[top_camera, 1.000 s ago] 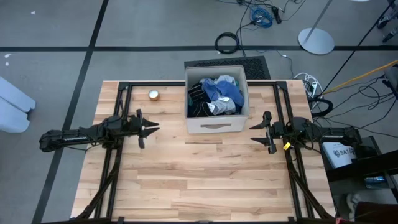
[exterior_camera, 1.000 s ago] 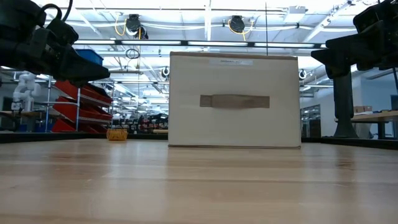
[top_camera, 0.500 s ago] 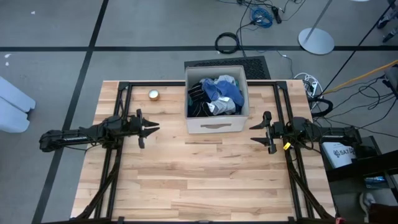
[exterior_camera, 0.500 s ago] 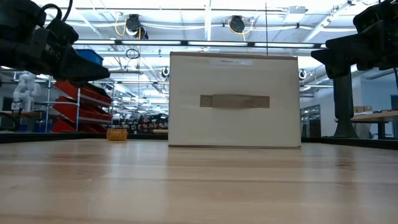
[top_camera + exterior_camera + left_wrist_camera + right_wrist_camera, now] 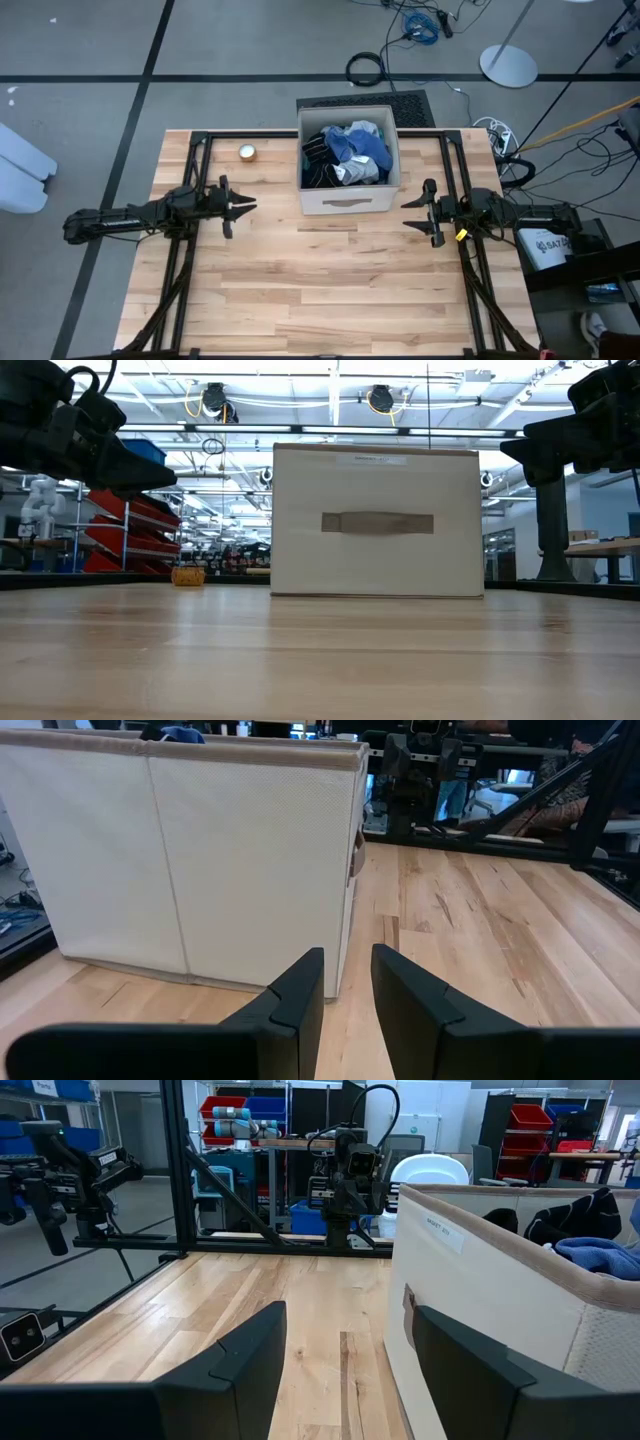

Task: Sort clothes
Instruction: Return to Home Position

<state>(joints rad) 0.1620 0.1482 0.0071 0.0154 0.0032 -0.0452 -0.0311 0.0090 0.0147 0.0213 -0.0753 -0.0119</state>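
The clothes [image 5: 345,155] lie piled in a beige square box [image 5: 348,203] at the table's far middle: blue, black, grey and white fabric shows over its rim. A blue piece and a black piece show in the right wrist view [image 5: 598,1252]. My left gripper [image 5: 250,207] hovers left of the box, pointing toward it, its fingers a narrow gap apart and empty [image 5: 347,982]. My right gripper [image 5: 405,214] hovers right of the box, pointing toward it, half open and empty [image 5: 350,1342].
A small round tan object [image 5: 247,152] sits on the table at the far left, left of the box. Dark arm rails [image 5: 190,260] run along both sides of the table. Bare wood [image 5: 330,290] lies between the arms and the near edge.
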